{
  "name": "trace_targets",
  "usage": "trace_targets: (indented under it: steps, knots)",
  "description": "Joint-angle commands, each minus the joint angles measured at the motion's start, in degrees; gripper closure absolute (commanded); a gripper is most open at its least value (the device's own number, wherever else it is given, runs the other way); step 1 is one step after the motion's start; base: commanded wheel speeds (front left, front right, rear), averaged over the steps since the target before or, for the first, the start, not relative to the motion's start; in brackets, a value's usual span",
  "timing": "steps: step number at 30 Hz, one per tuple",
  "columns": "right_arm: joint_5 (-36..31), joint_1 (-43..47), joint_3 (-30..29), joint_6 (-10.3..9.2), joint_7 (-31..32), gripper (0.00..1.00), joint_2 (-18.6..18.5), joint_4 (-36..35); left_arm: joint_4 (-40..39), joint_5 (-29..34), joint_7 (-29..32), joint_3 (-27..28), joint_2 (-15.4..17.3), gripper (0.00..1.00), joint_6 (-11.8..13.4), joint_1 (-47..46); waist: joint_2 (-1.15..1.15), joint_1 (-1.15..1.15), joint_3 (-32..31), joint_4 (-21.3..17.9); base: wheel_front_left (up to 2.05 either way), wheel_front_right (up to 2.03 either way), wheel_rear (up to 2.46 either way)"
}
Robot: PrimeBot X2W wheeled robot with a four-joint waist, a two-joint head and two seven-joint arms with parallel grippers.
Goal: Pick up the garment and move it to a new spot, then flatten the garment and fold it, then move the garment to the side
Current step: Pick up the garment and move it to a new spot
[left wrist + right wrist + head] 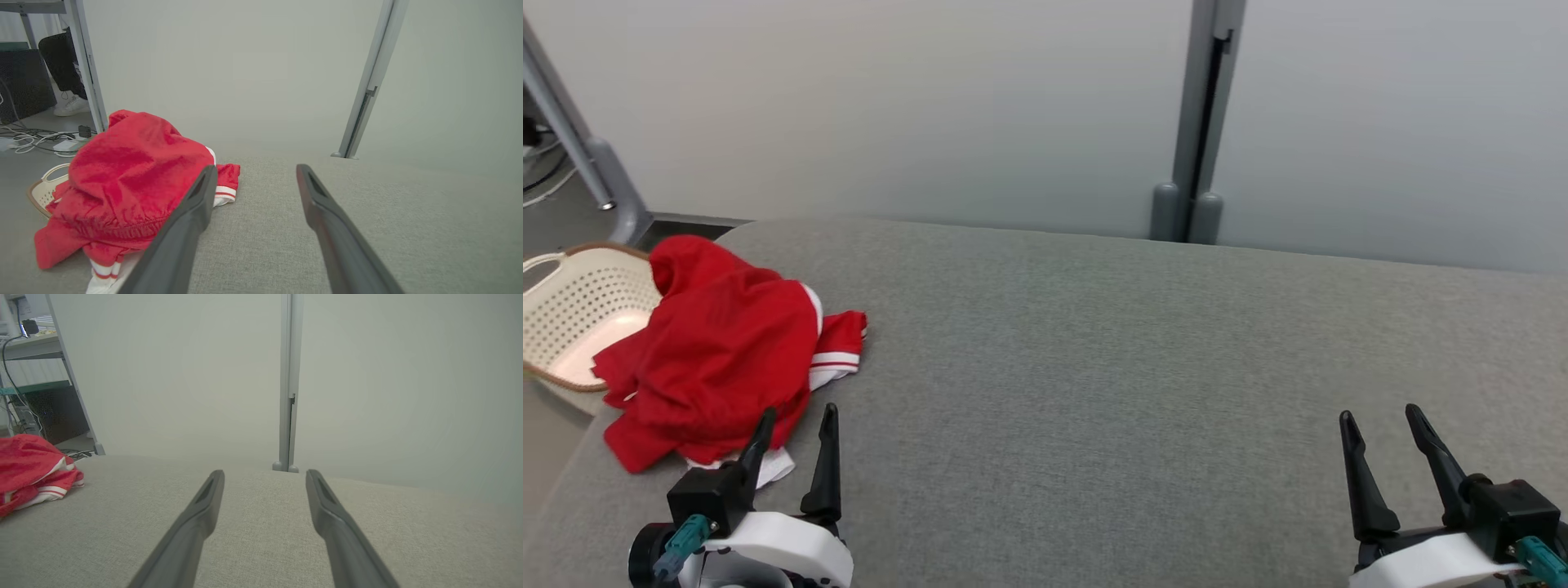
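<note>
Since the red garment (pixel 715 351) lies crumpled at the left end of the bench (pixel 1094 367), and our left hand (pixel 798 411) and right hand (pixel 1379 412) both hang open and empty, we judge every step still undone.

A grey fabric-covered table (pixel 1094 367) stretched before pale partition panels (pixel 931 106), which were joined by a grey upright post (pixel 1201 122) with two rounded feet at its base. A cream perforated basket (pixel 580 302) with a handle sat off the table's far left corner, lower than its top. Beyond it, on the grey floor (pixel 24 171), white and black cables (pixel 32 141) trailed past a dark cabinet (pixel 24 85), near a person's white shoe (pixel 71 107).
</note>
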Motion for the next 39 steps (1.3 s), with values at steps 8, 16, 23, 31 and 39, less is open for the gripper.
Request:
trace_targets:
  steps: [8,16,23,31,39]
  knots:
    - [0.3,-0.8,0.8,-0.01,-0.1,0.00,0.7,-0.5,-0.4,0.9,0.0,1.1,0.3,0.00,0.2,0.1,0.00,0.00,0.3,13.0,0.00,0.00,0.00]
    - [-0.1,-2.5,2.7,-0.01,0.3,0.00,1.0,0.0,-2.3,0.5,0.0,3.4,0.4,0.00,0.0,1.6,0.00,0.00,1.4,16.6,0.00,0.00,0.00]
    - [0.0,-3.4,3.3,-0.01,0.2,0.00,0.6,1.0,-3.1,0.2,0.0,3.6,0.3,0.00,-0.1,1.8,0.00,0.00,1.7,16.8,0.00,0.00,0.00]
    - [0.4,-3.6,3.0,-0.01,0.0,0.00,0.5,1.2,-2.3,-0.1,0.0,2.3,0.2,0.00,-0.1,0.0,0.00,0.00,2.0,17.0,0.00,0.00,0.00]
    - [-0.5,-5.0,3.5,0.00,1.8,0.00,0.1,-1.6,3.2,-1.1,0.0,0.8,0.1,0.00,0.0,-6.8,0.00,0.00,7.1,14.5,0.00,0.00,0.00]
